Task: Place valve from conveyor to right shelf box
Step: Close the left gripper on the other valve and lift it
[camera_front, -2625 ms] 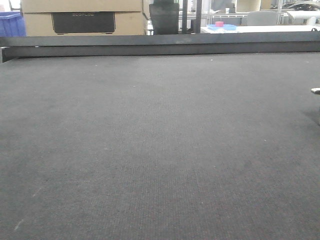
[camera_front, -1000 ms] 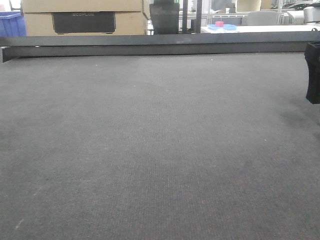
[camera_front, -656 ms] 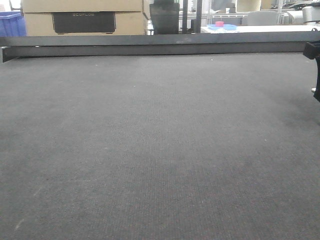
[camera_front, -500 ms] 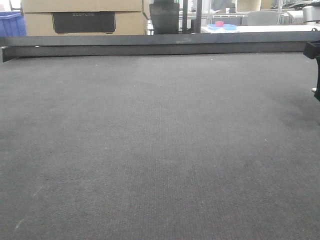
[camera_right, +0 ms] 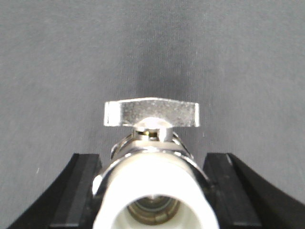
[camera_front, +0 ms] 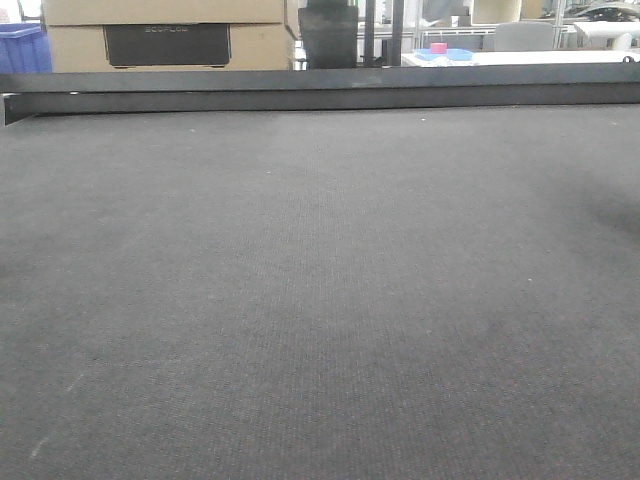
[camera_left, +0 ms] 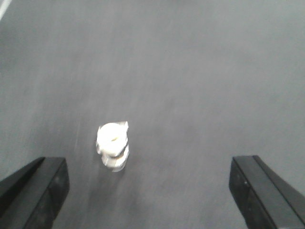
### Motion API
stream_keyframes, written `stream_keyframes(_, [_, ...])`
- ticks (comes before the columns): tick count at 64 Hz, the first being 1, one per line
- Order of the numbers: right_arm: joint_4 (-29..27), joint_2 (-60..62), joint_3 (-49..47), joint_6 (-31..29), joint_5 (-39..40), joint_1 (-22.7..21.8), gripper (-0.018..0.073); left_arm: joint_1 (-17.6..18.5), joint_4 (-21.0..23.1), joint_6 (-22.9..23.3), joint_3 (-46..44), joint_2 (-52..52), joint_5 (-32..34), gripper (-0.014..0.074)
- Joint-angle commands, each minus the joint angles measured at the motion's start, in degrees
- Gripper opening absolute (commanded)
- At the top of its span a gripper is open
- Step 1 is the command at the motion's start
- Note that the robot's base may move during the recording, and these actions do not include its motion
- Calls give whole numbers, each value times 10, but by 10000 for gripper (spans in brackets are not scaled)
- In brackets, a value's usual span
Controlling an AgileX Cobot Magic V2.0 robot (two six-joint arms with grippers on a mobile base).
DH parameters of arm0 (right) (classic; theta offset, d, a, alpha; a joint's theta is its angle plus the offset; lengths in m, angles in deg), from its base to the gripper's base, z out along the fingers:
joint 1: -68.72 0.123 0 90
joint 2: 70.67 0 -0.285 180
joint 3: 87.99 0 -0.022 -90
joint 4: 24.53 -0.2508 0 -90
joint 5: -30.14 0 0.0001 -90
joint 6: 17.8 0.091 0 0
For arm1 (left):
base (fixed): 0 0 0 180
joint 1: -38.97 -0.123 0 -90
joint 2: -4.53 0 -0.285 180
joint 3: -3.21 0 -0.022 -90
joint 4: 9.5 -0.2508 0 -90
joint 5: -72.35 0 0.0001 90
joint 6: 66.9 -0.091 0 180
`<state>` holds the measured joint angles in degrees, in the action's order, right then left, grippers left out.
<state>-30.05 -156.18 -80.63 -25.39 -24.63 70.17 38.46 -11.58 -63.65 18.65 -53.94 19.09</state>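
The conveyor [camera_front: 320, 300] is seen to be a matt, dark grey woven cloth, fine and slightly rough. Its rail [camera_front: 320, 92] is noted as black metal with a dull sheen. The valve [camera_right: 152, 171] is found to have a bright polished metal handle and body and a smooth white plastic end. The fingers [camera_right: 78, 191] of the right gripper [camera_right: 153, 162] appear as matt black plastic, as do those of the left gripper [camera_left: 147, 164]. Beyond the rail, matt brown cardboard boxes [camera_front: 160, 12] and a blue plastic crate [camera_front: 20, 50] are observed.

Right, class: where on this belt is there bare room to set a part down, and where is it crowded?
Front view: the conveyor lies bare up to the black rail. Left wrist view: only the loose valve sits there, left of centre; the belt to its right is free.
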Motion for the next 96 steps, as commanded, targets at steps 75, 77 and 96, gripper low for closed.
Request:
stream_keyframes(75, [-21, 97, 60, -5, 23, -1, -154, -101, 63, -200, -146, -478, -30, 582])
stream_keyframes(77, [-21, 97, 60, -5, 23, -1, -154, -101, 63, -199, -146, -483, -32, 582])
stream_keyframes(96, [-21, 97, 60, -5, 23, -1, -154, -101, 63, -190, -145, -506, -33, 582])
